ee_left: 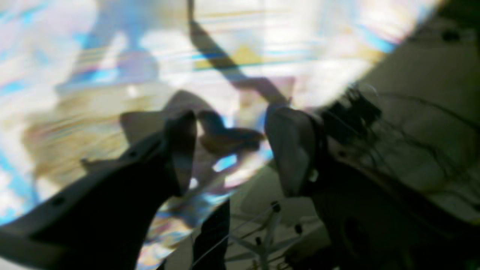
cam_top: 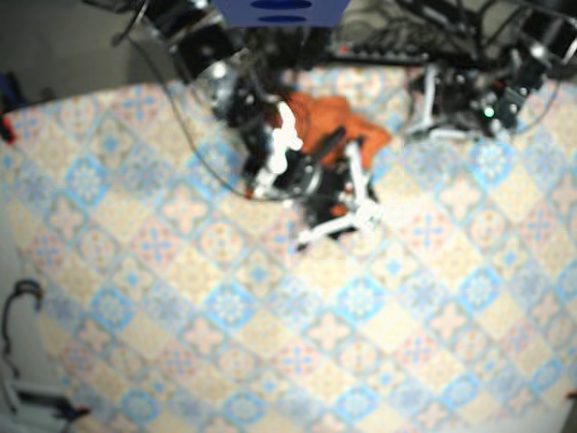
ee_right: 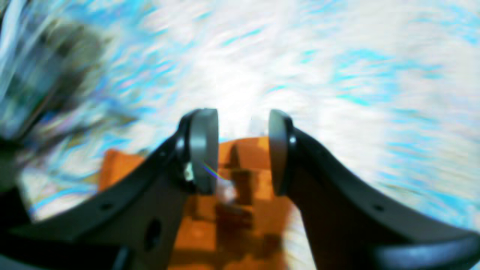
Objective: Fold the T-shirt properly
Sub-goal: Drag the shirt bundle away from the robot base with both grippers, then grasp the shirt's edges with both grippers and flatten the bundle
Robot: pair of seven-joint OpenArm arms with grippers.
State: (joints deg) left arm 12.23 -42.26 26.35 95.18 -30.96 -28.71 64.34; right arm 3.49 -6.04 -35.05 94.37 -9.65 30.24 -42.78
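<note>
Base overhead, straight down on whole bench (cam_top: 225, 307); wrist views close, past own jaws, onto same bench.

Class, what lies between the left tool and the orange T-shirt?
Between the left tool and orange T-shirt: only patterned tablecloth, in the base view.

A robotics lab, by the look of it: black cables (cam_top: 433, 27) tangle along the top edge, a blue box (cam_top: 279, 11) sits top centre, and the desk (cam_top: 225, 307) wears a tile-patterned cloth (all rather blurred).
</note>
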